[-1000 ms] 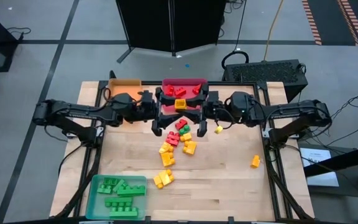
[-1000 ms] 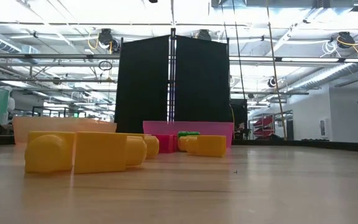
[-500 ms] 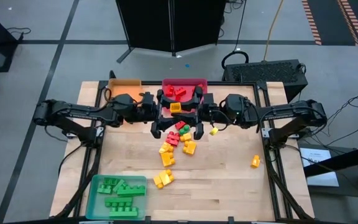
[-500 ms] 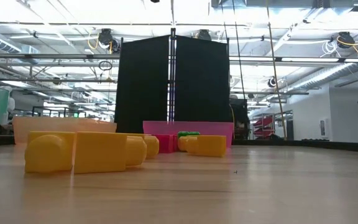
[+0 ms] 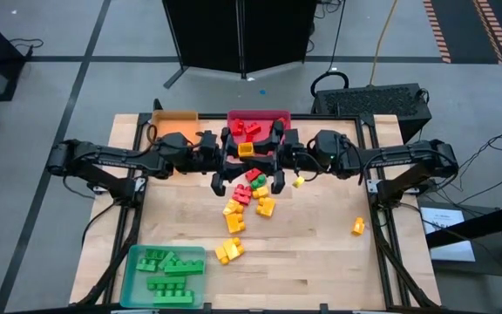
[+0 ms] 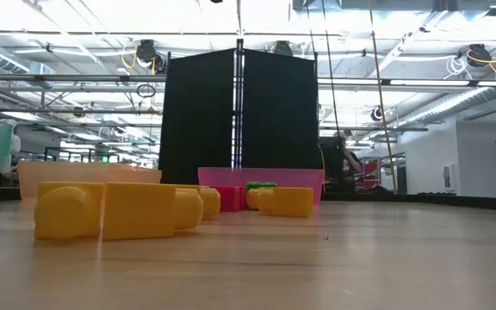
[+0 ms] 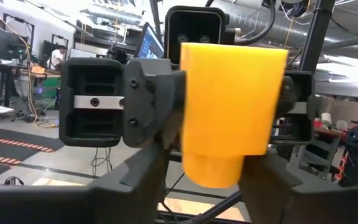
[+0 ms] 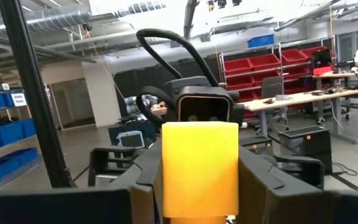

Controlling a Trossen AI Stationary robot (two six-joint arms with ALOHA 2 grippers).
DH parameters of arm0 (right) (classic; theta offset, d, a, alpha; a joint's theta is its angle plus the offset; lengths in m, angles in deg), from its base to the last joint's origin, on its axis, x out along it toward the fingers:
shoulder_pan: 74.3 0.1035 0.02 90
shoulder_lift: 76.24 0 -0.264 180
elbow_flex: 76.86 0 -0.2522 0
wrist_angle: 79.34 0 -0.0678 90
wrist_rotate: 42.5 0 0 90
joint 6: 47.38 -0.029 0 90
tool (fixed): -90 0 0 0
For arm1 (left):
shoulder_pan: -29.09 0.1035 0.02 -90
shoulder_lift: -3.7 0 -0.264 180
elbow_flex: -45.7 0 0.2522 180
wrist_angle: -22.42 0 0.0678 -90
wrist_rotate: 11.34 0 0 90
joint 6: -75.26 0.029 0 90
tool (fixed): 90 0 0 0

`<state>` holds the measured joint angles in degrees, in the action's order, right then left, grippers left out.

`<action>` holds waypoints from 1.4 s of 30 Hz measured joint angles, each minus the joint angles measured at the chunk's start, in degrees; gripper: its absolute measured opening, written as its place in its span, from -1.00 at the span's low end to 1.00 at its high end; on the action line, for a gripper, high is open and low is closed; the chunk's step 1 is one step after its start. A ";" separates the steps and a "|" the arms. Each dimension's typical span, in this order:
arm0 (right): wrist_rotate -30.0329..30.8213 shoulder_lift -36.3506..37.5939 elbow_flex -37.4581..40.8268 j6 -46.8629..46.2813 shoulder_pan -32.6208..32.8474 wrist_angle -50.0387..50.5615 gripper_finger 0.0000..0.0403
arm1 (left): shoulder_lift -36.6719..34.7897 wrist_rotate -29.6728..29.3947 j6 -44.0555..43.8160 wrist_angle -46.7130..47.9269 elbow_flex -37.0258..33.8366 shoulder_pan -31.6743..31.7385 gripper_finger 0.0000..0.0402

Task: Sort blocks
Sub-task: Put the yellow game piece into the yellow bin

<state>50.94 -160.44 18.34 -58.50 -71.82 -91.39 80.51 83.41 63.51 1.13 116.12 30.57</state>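
- Raised above the back middle of the worktop [image 5: 321,253], just in front of the red tray [image 5: 273,114]: one yellow-orange block [image 5: 246,149].
- Reaching in from the right and clamped on that yellow-orange block: the right gripper [image 5: 261,150], with a dark finger [image 8: 263,183] pressed to each side in its own wrist view.
- Reaching in from the left, nose to nose with the other arm: the left gripper [image 5: 233,151], with the same block sitting squarely in its mouth, stud pointing down in the left wrist view.
- Cannot tell whether the left gripper presses on the block or merely stands around it.
- So, between the two grippers and clear of the worktop: the block, level with both wrists.
- Directly below and a little towards the front: a loose pile of blocks [image 5: 249,194] in red, yellow and green, touching one another.
- Nearer the front edge: a yellow pair [image 5: 227,251], apart from the pile; large in the foreground of the low view.
- Just to the right of the pile: a small yellow tag on the right arm.
- Well off to the right, alone: a single orange block [image 5: 358,227].
- In the red tray: several red blocks [image 5: 249,128].
- At the front left corner: a teal tray [image 5: 136,263] holding green blocks [image 5: 168,266].
- At the back left, beside the red tray: an orange tray [image 5: 174,114].
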 joint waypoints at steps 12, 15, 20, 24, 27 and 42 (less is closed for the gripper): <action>-0.37 -0.02 0.00 -1.90 0.02 1.49 -0.30 | 0.05 0.38 0.09 0.24 0.00 -0.02 -0.48; -0.35 -0.08 0.02 -1.96 0.04 1.53 -0.24 | 0.10 0.12 0.20 0.26 0.00 0.01 -0.48; -0.35 0.32 0.09 -1.35 0.04 2.00 -0.24 | 0.10 0.00 0.22 1.31 0.07 0.02 -0.48; -0.39 2.26 0.27 1.15 0.06 3.87 -0.21 | 0.10 -0.43 0.90 2.08 0.22 0.08 -0.48; 1.35 5.37 0.28 2.62 -0.09 7.99 -0.14 | -0.36 -0.78 1.75 3.28 0.26 1.04 -0.48; 5.32 19.47 0.07 2.38 -0.35 25.20 0.01 | -9.27 -11.16 1.56 39.49 0.22 14.73 -0.47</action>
<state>56.26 -140.97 18.40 -56.12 -72.17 -66.19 71.24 72.25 65.06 40.62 116.34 45.30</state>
